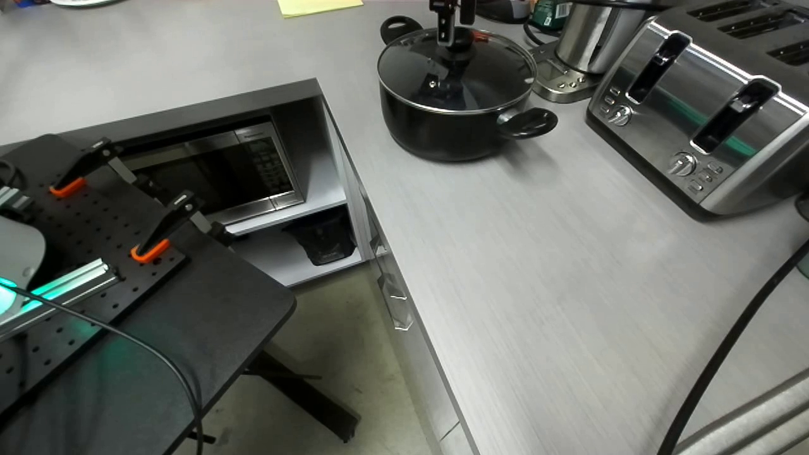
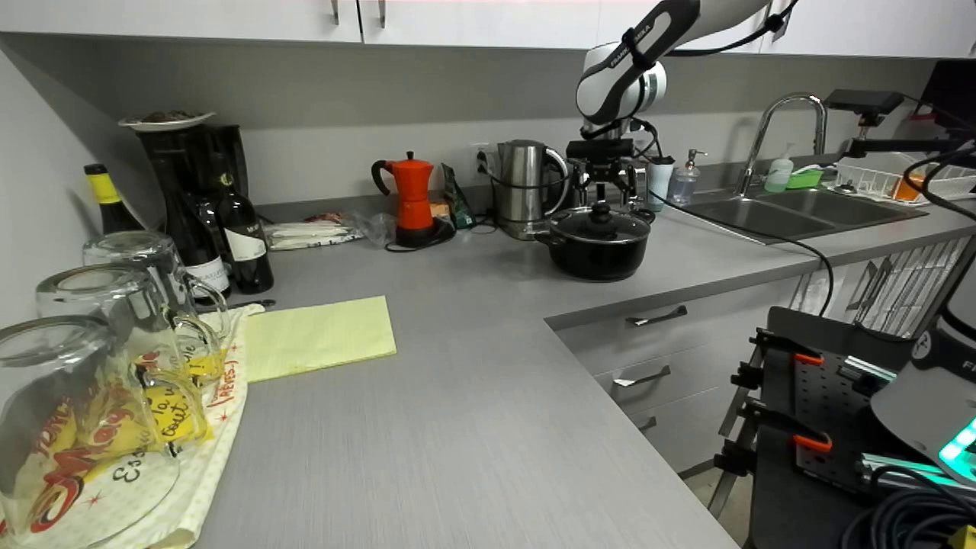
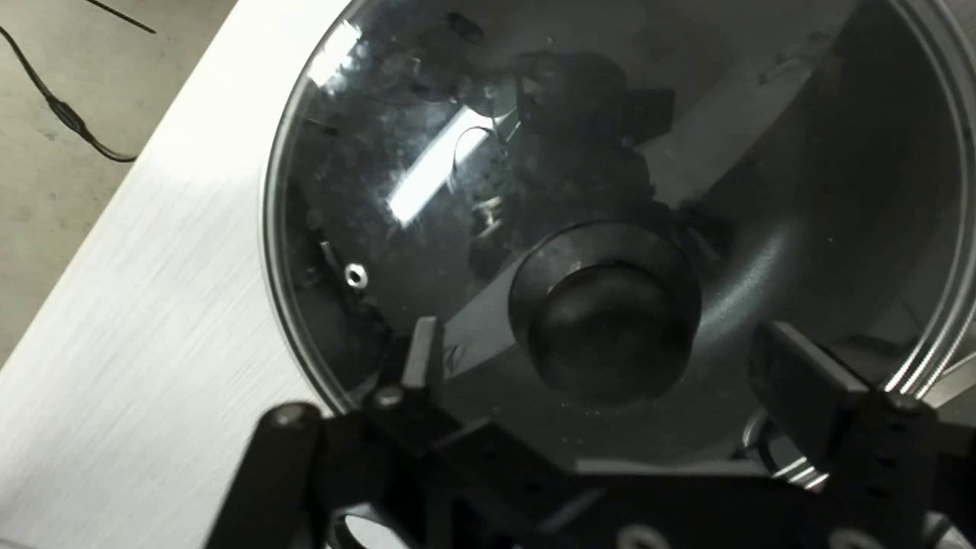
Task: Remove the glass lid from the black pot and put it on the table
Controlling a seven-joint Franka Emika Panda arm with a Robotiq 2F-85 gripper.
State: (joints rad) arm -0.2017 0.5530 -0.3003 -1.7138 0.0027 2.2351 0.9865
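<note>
The glass lid [image 1: 414, 79] lies flat on the black pot [image 1: 442, 136], its metal rim seated on the pot's rim. The lid [image 2: 583, 226] and pot [image 2: 598, 261] show in both exterior views. In the wrist view the lid [image 3: 427, 152] fills most of the picture, and its black knob [image 3: 610, 328] is just beyond the fingers. My gripper [image 3: 602, 343] is open and empty, one finger to each side of the knob with gaps on both sides. It points down over the knob in both exterior views [image 1: 456, 28] [image 2: 604, 198]. The pot stands on the grey table [image 1: 537, 284].
A steel toaster [image 1: 701, 120] and a steel kettle [image 1: 578, 41] stand near the pot. A yellow cloth [image 2: 324, 335], a red moka pot [image 2: 412, 194], wine bottles [image 2: 244, 236] and glass mugs [image 2: 69, 396] are also on the table. The sink [image 2: 762, 213] lies beyond the pot.
</note>
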